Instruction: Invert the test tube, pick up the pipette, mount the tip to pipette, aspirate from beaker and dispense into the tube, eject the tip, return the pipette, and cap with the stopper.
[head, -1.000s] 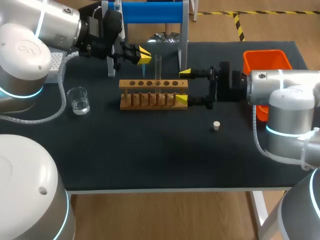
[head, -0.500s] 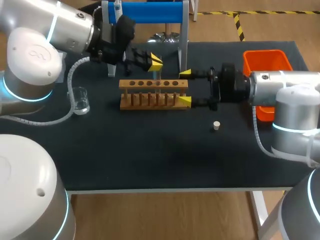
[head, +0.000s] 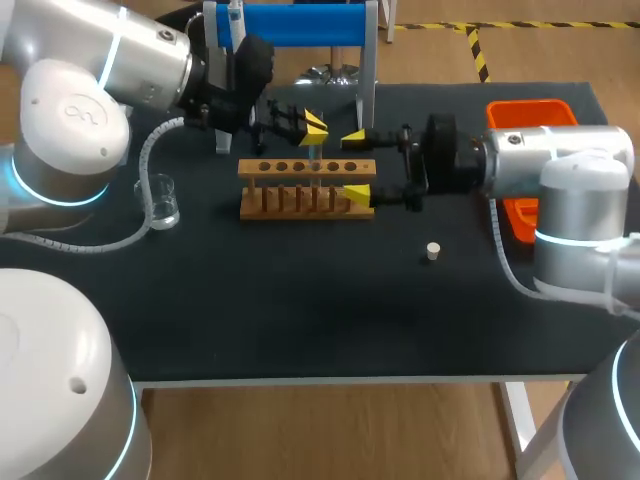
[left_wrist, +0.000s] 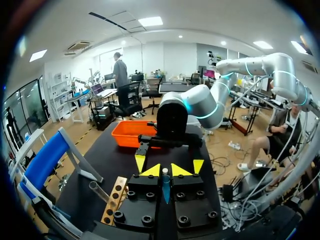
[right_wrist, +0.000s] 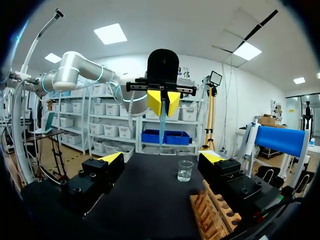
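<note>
From above, my left gripper (head: 313, 125) sits over the back edge of the wooden rack (head: 300, 200), and its load barely shows there; the right wrist view shows it plainly, the two yellow tips pinched tight on the top of the pipette tip (right_wrist: 162, 127), a thin, bluish, clear plastic cone hanging straight down with its lower end touching nothing; my left wrist view gives only a narrow blue sliver between the tips. My right gripper (head: 356, 165) is spread wide and grasps nothing; its fingers are higher than the rack, near its right end, clear of the wood. The rack is a plain plank with a row of round holes over a row of pegs. The beaker (right_wrist: 185, 170), clear and round with a little liquid, stands well to the left of the rack; the small pale stopper (head: 433, 251) lies alone on the dark, matte table (head: 300, 320), nearer the front edge. An orange bin (head: 530, 118) sits behind my right arm; a blue-topped stand (head: 290, 25) rises behind the rack, partly hidden by my left arm.
</note>
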